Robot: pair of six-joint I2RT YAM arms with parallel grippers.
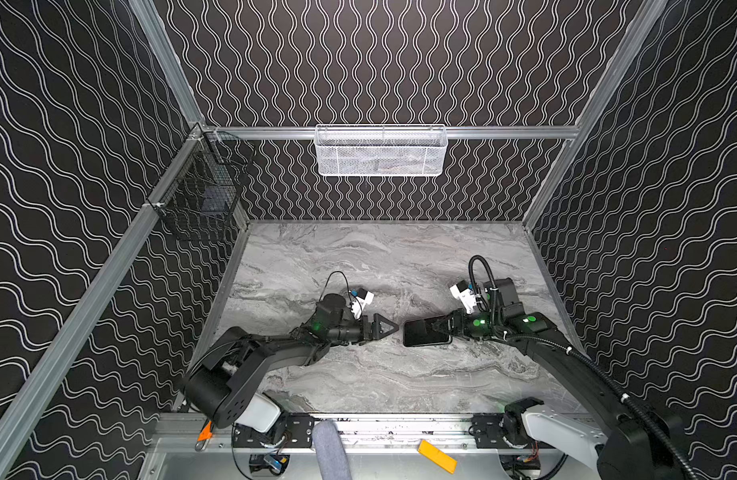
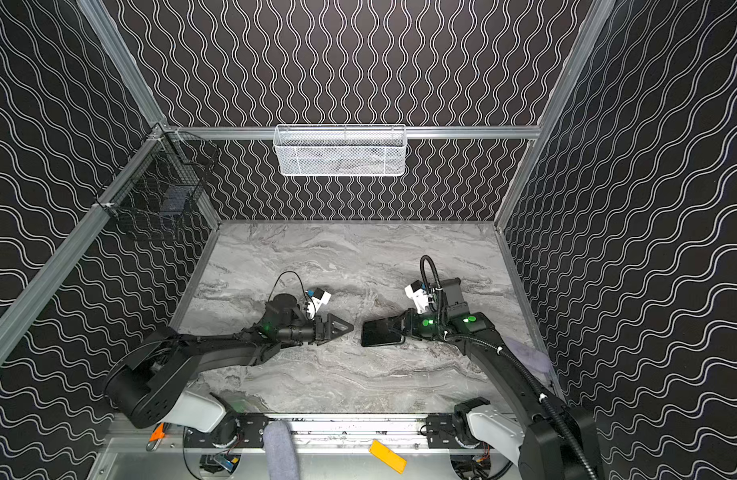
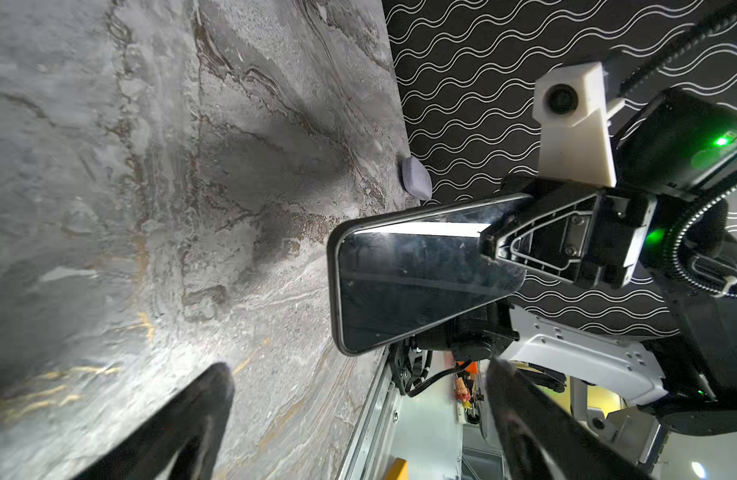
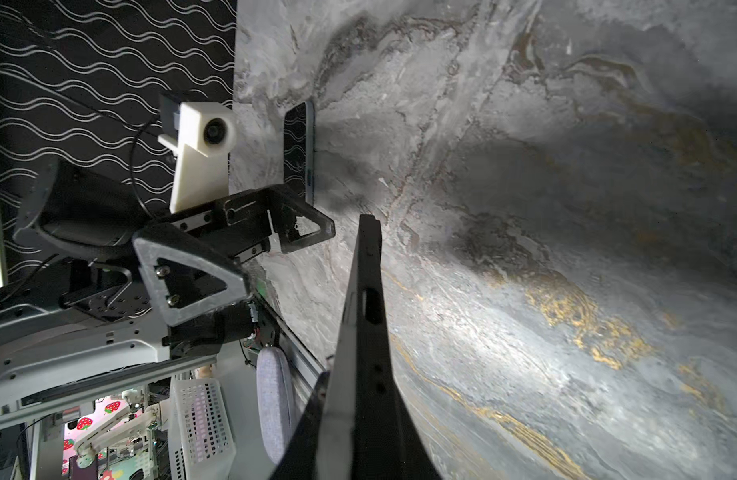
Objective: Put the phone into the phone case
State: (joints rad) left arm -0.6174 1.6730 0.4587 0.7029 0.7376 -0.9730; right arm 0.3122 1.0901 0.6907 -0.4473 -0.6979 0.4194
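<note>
Landmark: the left gripper [image 1: 394, 329], reaching low over the grey marbled worktop [image 1: 358, 257]; every place below is given from it.
Left jaws: spread wide and holding nothing, which is plain in the right wrist view.
Right jaws: those of the right gripper [image 1: 439, 330] are clenched on one short end of a flat, glossy black phone case [image 1: 419, 336].
Case: held off the worktop, its free end facing the left gripper's tips, just beside them with a gap between.
Why a case: this is my reading. Its side shows cut-outs in the right wrist view, though the glossy face could pass for a screen. I cannot tell whether anything sits inside.
Phone: a dark-screened, blue-edged phone [image 4: 299, 149] lies on the worktop beyond the left gripper, on the side away from the case. Both top views hide it.
Done: the case is in hand and off the worktop.
Left: nearly everything, by my judgement. The phone has to be taken up, lined up with the case and pressed in.
</note>
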